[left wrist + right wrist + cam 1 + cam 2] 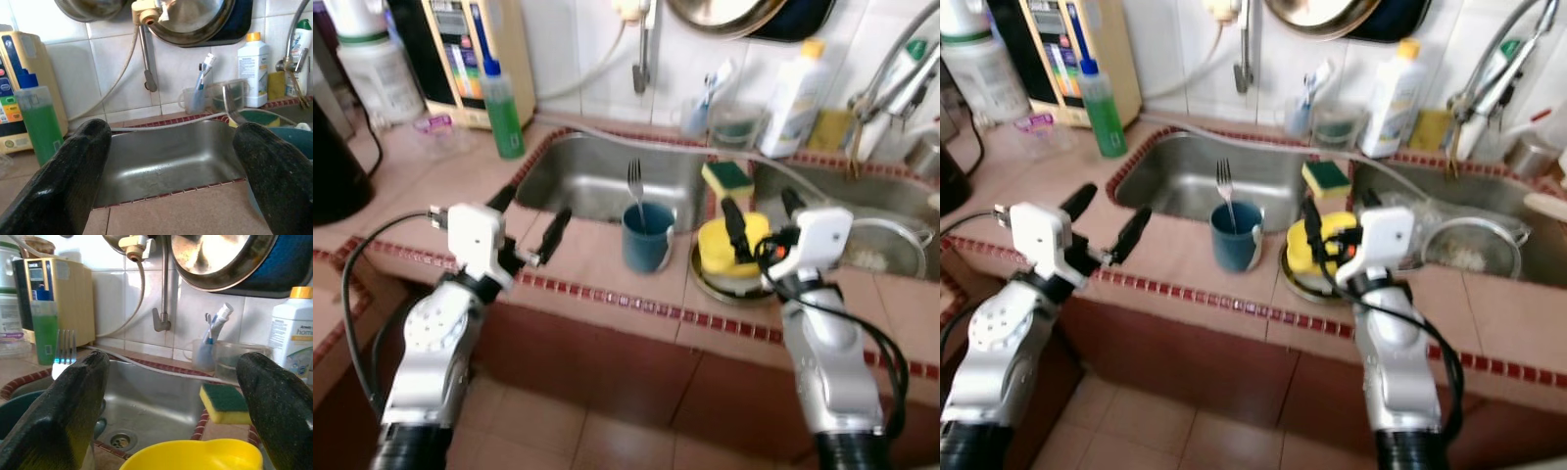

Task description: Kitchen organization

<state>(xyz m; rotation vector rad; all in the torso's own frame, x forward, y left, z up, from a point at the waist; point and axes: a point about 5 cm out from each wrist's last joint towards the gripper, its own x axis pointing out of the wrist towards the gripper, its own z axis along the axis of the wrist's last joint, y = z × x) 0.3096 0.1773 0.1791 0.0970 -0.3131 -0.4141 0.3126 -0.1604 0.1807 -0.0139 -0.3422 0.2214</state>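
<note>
Cup and bowl between the two grippers

Cup (647,237), blue with a fork (634,186) standing in it, sits on the bench (587,257) just beyond and beside the right finger of the left gripper (529,227), whose fingers are spread and hold nothing. A yellow bowl (728,251) rests on a plate just beside the cup, under the spread fingers of the right gripper (762,217). Past those fingers lies a sponge (727,177) on the sink (607,176) divider. A green bottle (501,108) stands beyond the left finger of the left gripper
</note>
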